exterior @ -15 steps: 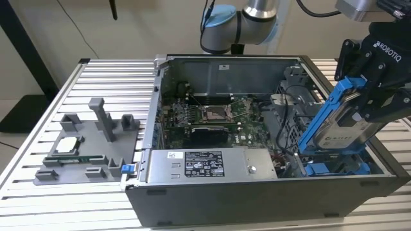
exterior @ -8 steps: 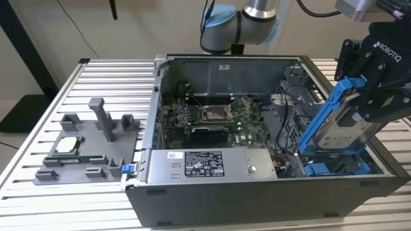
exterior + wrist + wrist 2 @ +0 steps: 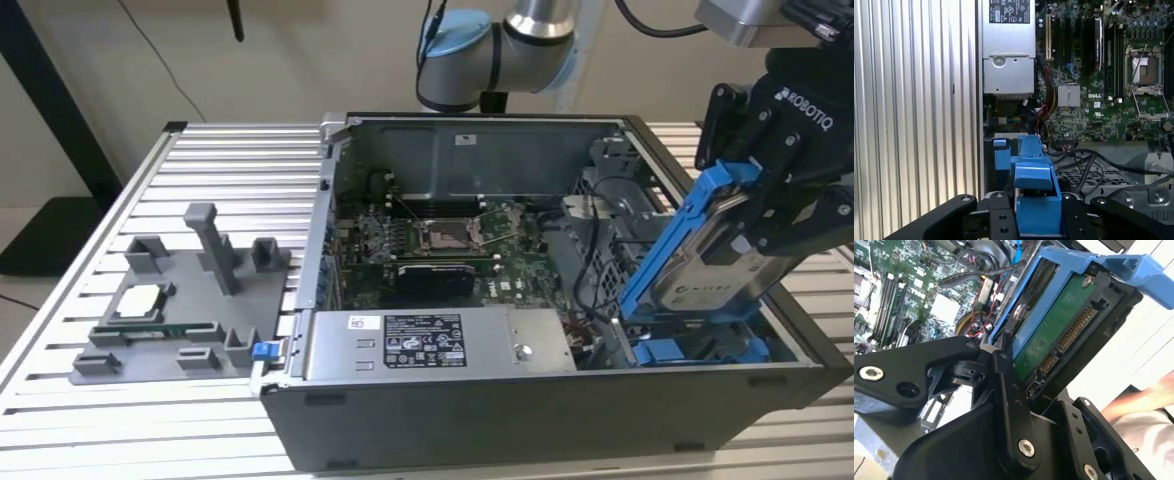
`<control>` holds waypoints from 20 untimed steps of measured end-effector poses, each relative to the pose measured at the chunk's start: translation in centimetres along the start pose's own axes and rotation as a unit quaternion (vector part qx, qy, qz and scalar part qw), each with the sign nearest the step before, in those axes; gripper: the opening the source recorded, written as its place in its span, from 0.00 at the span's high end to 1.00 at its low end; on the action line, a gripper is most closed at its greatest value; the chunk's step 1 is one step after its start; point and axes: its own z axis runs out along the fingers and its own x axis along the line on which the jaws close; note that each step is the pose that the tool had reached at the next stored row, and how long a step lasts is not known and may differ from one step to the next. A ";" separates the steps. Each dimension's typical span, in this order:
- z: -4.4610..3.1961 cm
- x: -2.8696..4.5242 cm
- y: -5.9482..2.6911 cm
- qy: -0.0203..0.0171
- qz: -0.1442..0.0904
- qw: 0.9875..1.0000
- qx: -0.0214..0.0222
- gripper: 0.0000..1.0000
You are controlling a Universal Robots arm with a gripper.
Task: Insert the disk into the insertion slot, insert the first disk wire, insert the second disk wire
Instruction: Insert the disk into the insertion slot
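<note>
Your pincer [image 3: 755, 222] clamps the disk [image 3: 697, 280].
The disk hangs tilted (blue carrier edge up) over the insertion slot [image 3: 701, 350], at the open case's [image 3: 534, 420] near corner, exterior view's right.

The disk [image 3: 721, 262], a silver drive clipped in a bright blue carrier, is held steeply tilted at the exterior view's right, clamped in the end effector [image 3: 750, 215]. Its green circuit board is exposed in the second wrist view. Its lower end is poised near the slot [image 3: 701, 350], a grey bay lined with blue rails.
</note>
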 end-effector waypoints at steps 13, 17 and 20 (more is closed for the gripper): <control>0.63 0.00 -0.16 0.010 0.000 1.000 0.000 1.00; 0.93 0.01 -0.34 0.008 0.000 1.000 0.000 1.00; 1.07 -0.03 -0.40 0.006 0.000 1.000 0.000 1.00</control>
